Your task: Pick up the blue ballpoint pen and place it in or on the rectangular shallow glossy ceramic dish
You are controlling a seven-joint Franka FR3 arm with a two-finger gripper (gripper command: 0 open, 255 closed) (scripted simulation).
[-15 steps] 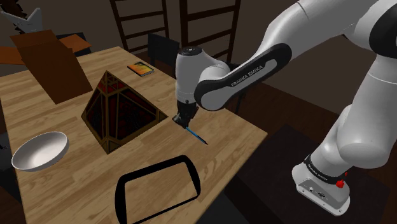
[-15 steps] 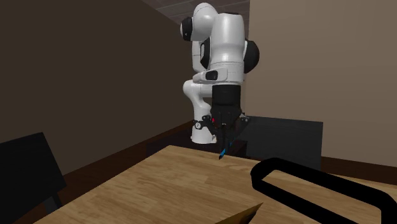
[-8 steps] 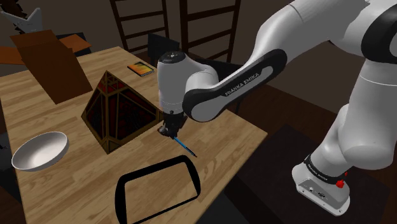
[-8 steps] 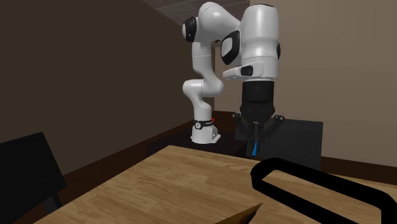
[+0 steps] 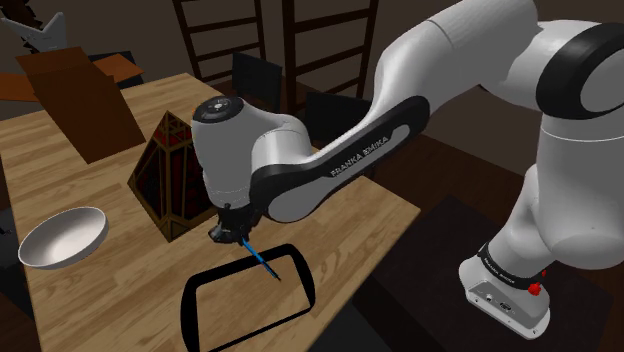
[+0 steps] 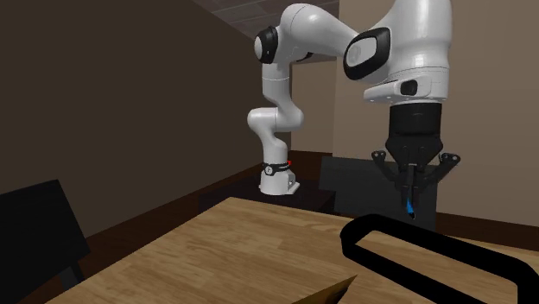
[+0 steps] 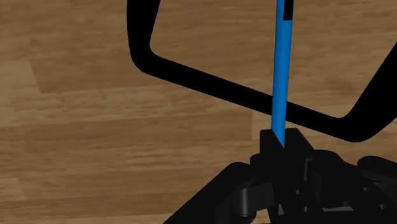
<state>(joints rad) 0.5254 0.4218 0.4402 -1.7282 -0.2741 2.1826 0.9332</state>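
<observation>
Gripper (image 5: 228, 233) is clamping the blue pen (image 5: 261, 261) by its upper end. The pen is slanting down in the air, its tip hanging over the black-rimmed dish (image 5: 188, 305) and crossing the rim side nearest the dark pyramid (image 5: 180, 175). The pyramid is standing just beside the gripper. White bowl (image 5: 62, 236) is sitting well apart. The dish is lying close to the table (image 5: 40, 180) edge.

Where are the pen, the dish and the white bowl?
blue pen (image 5: 260, 261): shoulder view, middle of its barrel.
black-rimmed dish (image 5: 187, 312): shoulder view, rim at view's left.
white bowl (image 5: 62, 237): shoulder view, inner wall.
</observation>
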